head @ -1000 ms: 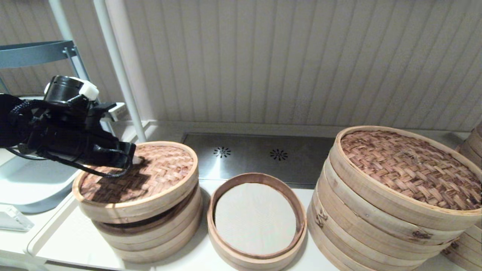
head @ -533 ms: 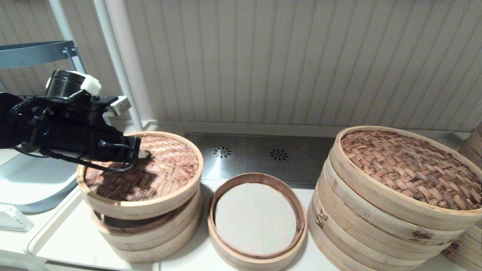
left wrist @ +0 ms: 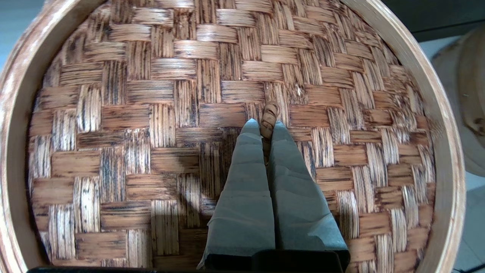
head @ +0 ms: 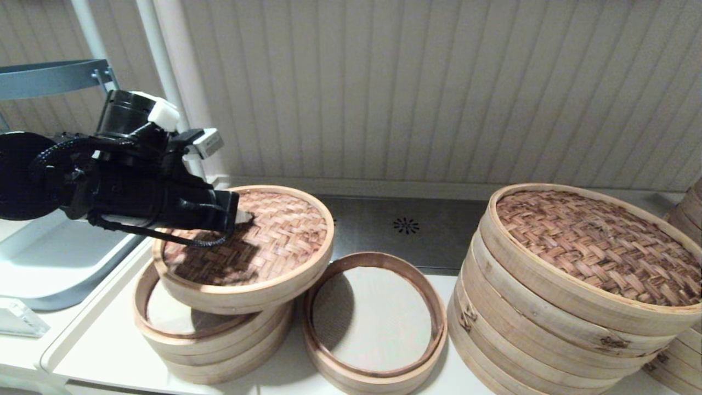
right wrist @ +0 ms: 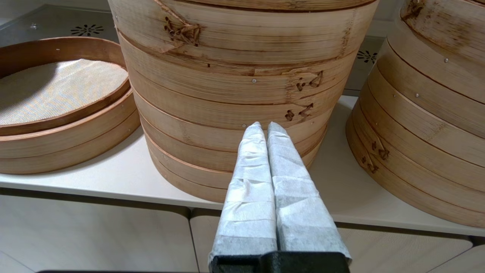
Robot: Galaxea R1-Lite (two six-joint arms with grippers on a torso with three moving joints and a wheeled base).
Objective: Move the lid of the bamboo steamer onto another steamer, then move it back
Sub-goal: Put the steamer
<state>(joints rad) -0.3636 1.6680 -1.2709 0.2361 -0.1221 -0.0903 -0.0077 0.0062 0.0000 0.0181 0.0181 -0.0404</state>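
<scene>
The small bamboo steamer lid (head: 274,241), reddish-brown weave in a pale rim, hangs tilted in the air, partly over the small three-ring steamer stack (head: 230,356) and partly over the low basket with the dark-brown inner rim (head: 378,378). My left gripper (head: 241,216) is shut on the lid's tiny centre loop (left wrist: 269,113), its fingers (left wrist: 246,182) pinching it from both sides. The stack's cream liner (head: 164,307) shows at its left side. My right gripper (right wrist: 264,127) is shut on nothing, low at the counter's front edge, out of the head view.
A very large steamer stack (head: 548,323) with a big woven lid (head: 592,241) stands at the right, another stack (head: 685,219) beyond it. A steel vent panel (head: 406,225) lies at the back. A white pole (head: 175,93) and a pale bin (head: 49,269) are at the left.
My left gripper has lifted the small lid off the three-ring stack and carried it up and to the right, uncovering the cream liner. The right arm has not moved.
</scene>
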